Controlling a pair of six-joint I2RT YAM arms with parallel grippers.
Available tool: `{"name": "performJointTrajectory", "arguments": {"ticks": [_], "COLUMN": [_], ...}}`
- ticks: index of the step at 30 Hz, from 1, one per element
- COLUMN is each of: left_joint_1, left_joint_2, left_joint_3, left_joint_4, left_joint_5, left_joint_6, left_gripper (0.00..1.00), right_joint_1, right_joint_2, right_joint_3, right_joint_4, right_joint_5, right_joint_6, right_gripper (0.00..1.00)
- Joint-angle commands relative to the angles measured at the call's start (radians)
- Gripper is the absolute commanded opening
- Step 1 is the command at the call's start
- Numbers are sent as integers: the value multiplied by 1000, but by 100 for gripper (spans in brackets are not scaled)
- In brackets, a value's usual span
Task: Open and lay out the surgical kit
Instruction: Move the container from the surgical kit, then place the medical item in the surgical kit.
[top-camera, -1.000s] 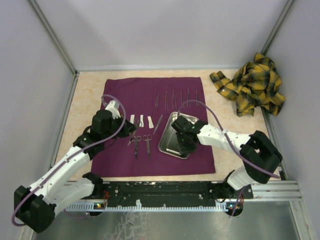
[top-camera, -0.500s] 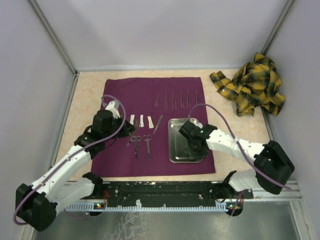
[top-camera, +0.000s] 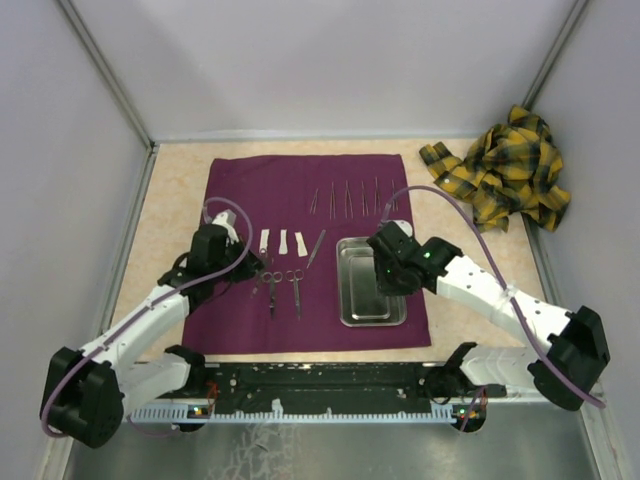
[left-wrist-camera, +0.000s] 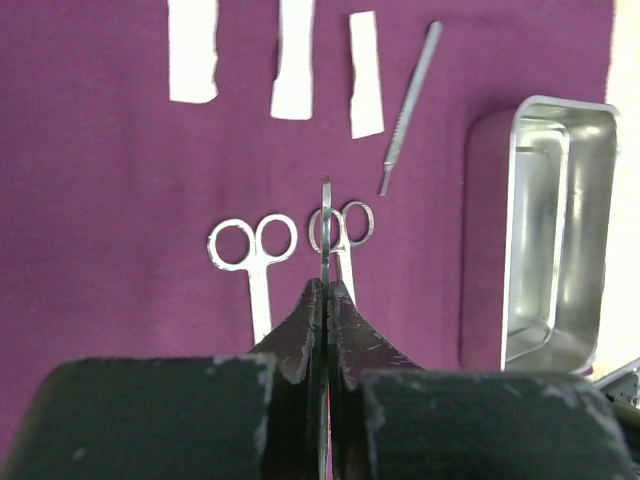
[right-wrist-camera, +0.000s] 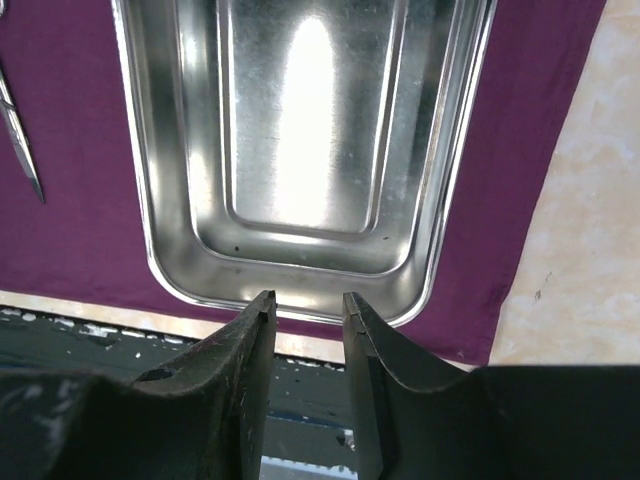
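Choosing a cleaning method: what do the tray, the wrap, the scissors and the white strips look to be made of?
Tray: polished steel, seemingly; mirror glare and reflections.
Wrap: dark purple cloth, matte, lying flat and soft.
Scissors: bright metal, probably steel; thin, shiny ring handles.
White strips: matte with ragged ends; paper or gauze, I cannot tell which.

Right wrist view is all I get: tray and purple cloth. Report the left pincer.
Observer: The left pincer is shut on a thin metal tool, held edge-on beside the scissors.
Operator: List what lies beyond the tray.
Observer: A row of slim tools along the far side of the cloth.
Operator: Name anything lying off the cloth.
Observer: A crumpled yellow plaid rag in the far right corner.
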Motion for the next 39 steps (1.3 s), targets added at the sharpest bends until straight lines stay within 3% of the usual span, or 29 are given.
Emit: {"name": "performJointTrajectory", "arguments": {"ticks": [1,14,25,39], "left_joint_1": [30,50,187,228], "left_joint_2": [0,-242,-156,-99], "left_joint_3": [-53,-247,-303,-311], "left_joint_4": [87,112,232,218], "left_joint_5": [-10,-174,-29,53], "left_joint_6": [-33,-106,-52,-21], "left_gripper": [0,0,0,4], "right_joint_1": [-5,-3,7,29], "right_joint_2": [1,18,53,75], "right_joint_3": [33,-11,-2,8], "right_joint_4": [21,88,108,118], "right_joint_5": [-7,-54,-69,-58], "right_joint_6": [-18,-36,-43,-38], "right_gripper": [34,33,33,33]}}
